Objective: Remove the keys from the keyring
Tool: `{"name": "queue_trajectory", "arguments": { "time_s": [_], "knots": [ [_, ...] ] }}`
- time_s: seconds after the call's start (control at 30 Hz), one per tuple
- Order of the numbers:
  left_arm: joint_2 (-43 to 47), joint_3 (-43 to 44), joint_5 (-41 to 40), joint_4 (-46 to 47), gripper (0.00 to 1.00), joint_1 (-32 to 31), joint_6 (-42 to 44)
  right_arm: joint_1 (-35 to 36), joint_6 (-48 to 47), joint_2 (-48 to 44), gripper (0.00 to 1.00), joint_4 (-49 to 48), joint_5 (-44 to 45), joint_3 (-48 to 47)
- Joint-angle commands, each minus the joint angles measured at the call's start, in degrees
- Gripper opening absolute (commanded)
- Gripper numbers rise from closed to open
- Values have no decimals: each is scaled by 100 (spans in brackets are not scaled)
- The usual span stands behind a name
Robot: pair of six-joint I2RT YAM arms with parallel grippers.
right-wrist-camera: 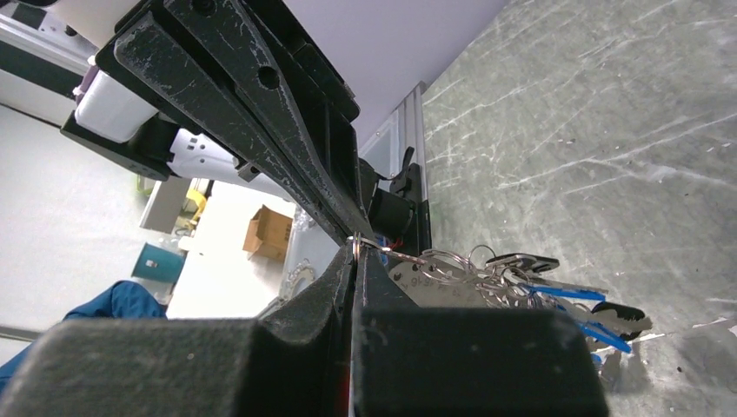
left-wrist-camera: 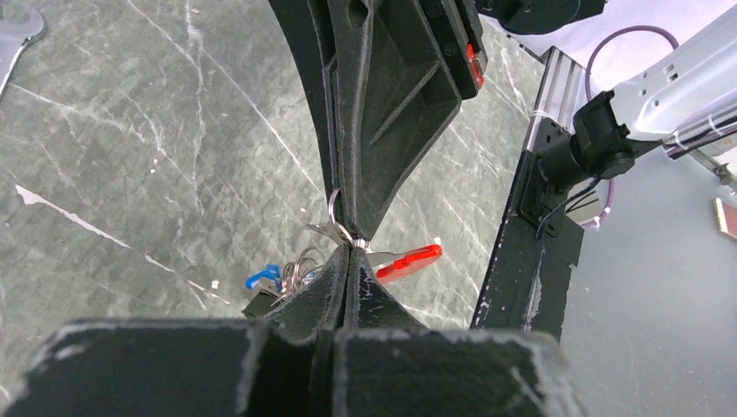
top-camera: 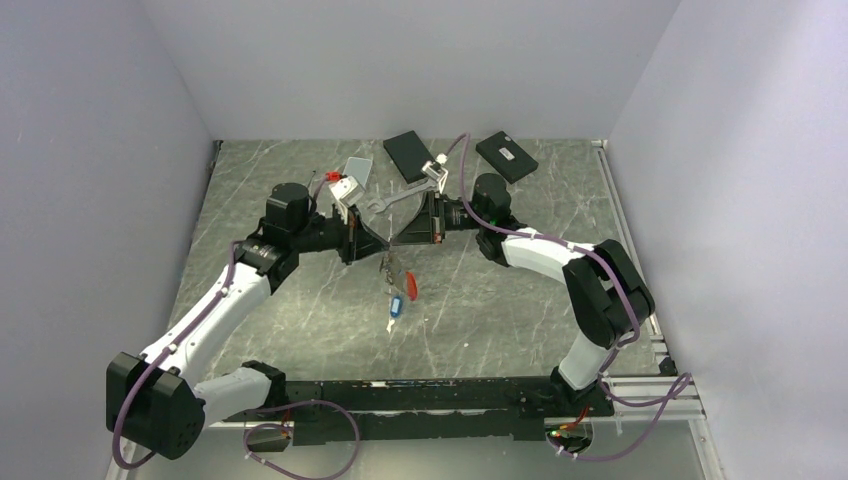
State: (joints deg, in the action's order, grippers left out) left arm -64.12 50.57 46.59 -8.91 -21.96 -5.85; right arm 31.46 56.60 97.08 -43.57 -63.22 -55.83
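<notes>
My two grippers meet tip to tip above the table's middle, left gripper (top-camera: 380, 251) and right gripper (top-camera: 392, 246). Both are shut on the thin grey ring of the keyring (left-wrist-camera: 335, 207), which shows between the right fingertips too (right-wrist-camera: 356, 246). Below the tips hangs the bunch: the red clip (top-camera: 410, 286) (left-wrist-camera: 413, 261), a tangle of small rings (left-wrist-camera: 300, 265), a flat metal tag (right-wrist-camera: 426, 278) and the blue-headed keys (top-camera: 396, 308) (right-wrist-camera: 565, 300) (left-wrist-camera: 261, 278). The bunch dangles well above the marble surface. How the keys are threaded on the rings is too tangled to tell.
A long silver wrench (top-camera: 390, 203) lies behind the grippers, and its end shows in the left wrist view (left-wrist-camera: 17, 35). Two black boxes (top-camera: 410, 155) (top-camera: 506, 156) and a grey card (top-camera: 357, 172) sit at the back. A black base rail (top-camera: 450, 395) runs along the near edge.
</notes>
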Motion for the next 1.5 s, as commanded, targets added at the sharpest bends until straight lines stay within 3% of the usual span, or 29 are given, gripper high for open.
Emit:
{"name": "queue_trajectory", "arguments": {
  "time_s": [0.0,0.17,0.37,0.5,0.7,0.97,1.1,1.47],
  "knots": [
    [35,29,-159,218,0,-14,-493,-6,118,-233,0,-425,101,-65],
    [109,-98,-260,367,0,95,-929,-97,-28,-251,0,-137,296,-18],
    [161,-325,90,242,0,86,-602,-114,169,-207,0,-497,180,42],
    [142,-420,362,619,27,77,-940,-105,344,-165,0,-704,149,73],
    [45,-266,446,764,32,44,-829,-51,172,-233,0,-546,131,73],
    [-84,-120,323,1020,24,14,-918,86,96,-232,0,-494,106,37],
    [-37,-89,237,927,1,15,-921,77,53,-225,0,-406,136,22],
    [129,-292,-841,1128,0,289,-1980,-320,-197,-258,0,494,912,111]
  ]
}}
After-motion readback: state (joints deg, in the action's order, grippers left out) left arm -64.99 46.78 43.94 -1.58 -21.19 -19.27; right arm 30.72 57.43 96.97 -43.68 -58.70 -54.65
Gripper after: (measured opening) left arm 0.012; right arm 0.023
